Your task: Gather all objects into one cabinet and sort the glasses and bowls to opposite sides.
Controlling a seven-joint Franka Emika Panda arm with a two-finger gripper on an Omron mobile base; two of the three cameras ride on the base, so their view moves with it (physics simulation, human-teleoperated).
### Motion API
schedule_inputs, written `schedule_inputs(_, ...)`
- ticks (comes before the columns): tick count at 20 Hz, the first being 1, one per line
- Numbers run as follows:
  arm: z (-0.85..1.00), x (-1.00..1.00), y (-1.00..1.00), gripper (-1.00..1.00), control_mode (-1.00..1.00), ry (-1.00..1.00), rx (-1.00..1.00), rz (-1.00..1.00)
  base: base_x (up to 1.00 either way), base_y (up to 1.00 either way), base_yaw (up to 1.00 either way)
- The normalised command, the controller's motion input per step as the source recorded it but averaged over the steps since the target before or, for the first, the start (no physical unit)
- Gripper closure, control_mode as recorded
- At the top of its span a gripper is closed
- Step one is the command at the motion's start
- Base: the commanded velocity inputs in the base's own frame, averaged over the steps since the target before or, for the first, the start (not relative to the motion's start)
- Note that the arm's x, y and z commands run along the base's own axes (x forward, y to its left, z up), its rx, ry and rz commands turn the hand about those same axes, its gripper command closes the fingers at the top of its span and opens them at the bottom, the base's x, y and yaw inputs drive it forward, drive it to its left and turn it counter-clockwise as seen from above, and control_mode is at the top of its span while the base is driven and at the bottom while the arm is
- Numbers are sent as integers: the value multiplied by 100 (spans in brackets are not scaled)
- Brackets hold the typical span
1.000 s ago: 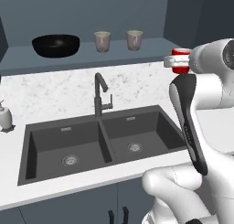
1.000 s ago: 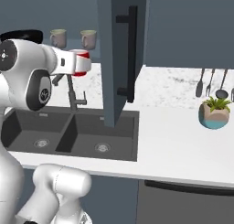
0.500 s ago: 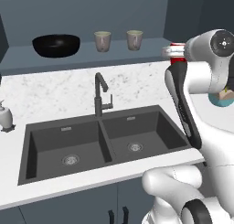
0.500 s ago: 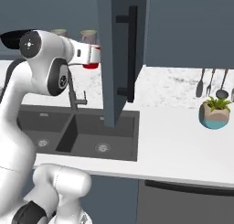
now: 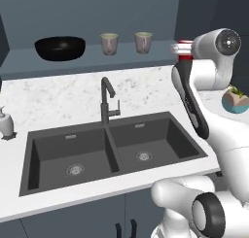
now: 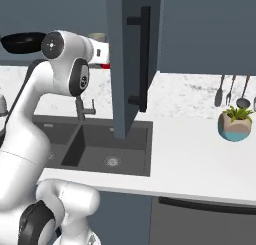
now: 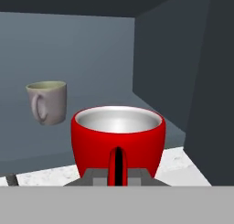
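- My tool (image 7: 118, 173) pinched the red cup (image 7: 117, 138) by its handle, held in the air off the shelf's (image 5: 97, 57) right end.
- It could have clipped the open cabinet door (image 6: 132, 64) just beside it.
- Set down carelessly, it might have knocked the nearest tan cup (image 7: 46, 102).

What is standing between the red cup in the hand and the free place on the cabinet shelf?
Nothing visible. The hand holds the red cup, and ahead of it the shelf is bare. The nearest tan cup stands off to one side, and the cabinet's side wall is on the other.
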Motion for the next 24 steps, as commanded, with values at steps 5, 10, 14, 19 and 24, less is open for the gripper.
schedule_inputs(5,0,64,-3,100,-100,0,0,0,0,0,0)
schedule_inputs(10,0,51,-13,100,-100,0,0,0,0,0,0)
schedule_inputs(14,0,49,-13,100,-100,0,0,0,0,0,0)
schedule_inputs(19,-10,49,-1,100,-100,0,0,0,0,0,0)
schedule_inputs(24,-12,53,0,100,-100,0,0,0,0,0,0)
